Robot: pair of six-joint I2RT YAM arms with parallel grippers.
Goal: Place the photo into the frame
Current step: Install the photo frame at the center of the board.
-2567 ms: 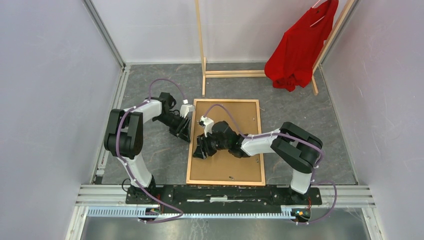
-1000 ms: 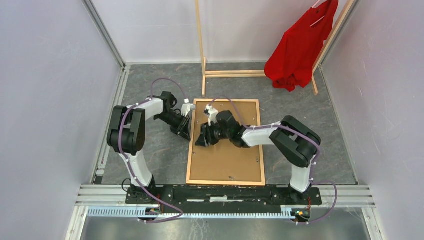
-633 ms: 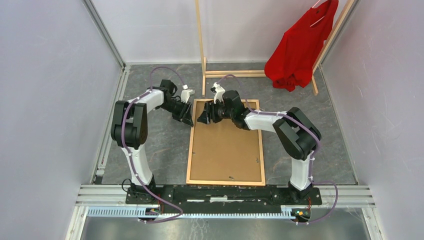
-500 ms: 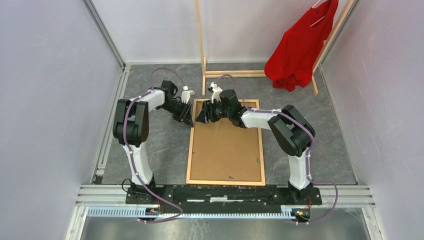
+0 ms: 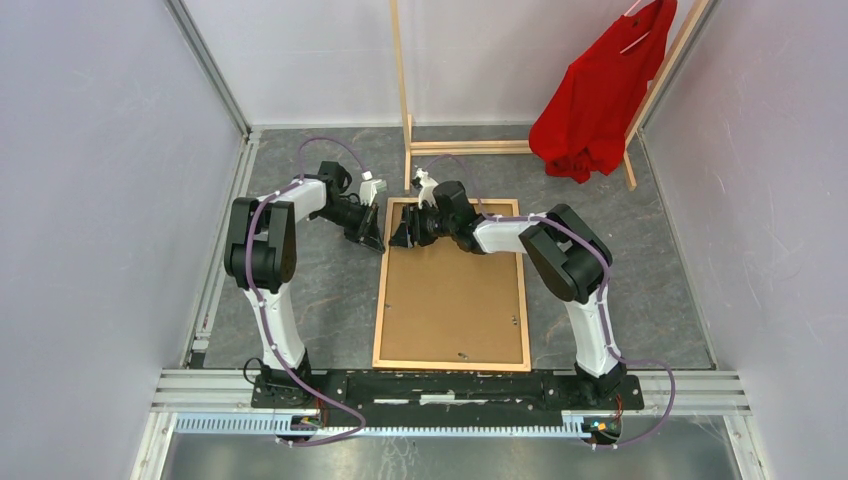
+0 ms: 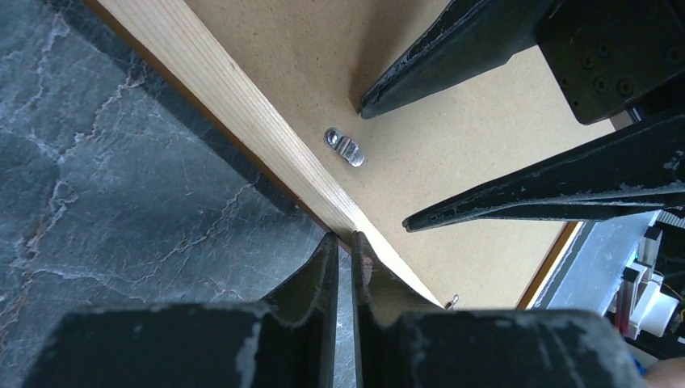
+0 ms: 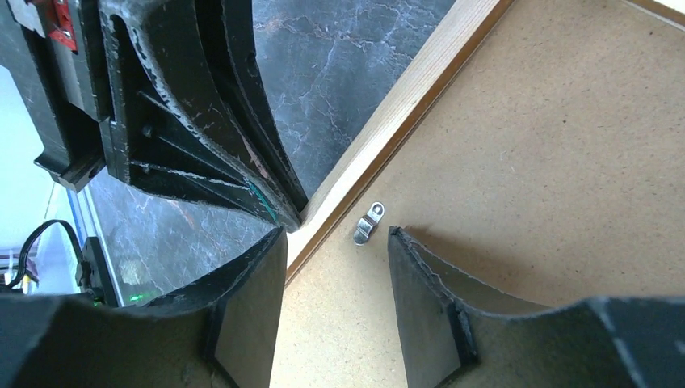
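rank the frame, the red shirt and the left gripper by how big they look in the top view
1. frame, by far the largest.
2. red shirt, clearly smaller, though it hangs above the table, so its true size is unsure.
3. left gripper, smallest.

No writing can be read (anywhere).

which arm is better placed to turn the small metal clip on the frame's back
Probably the right: the right gripper is open astride the clip, while the left gripper is shut with its tips at the outer edge of the frame.
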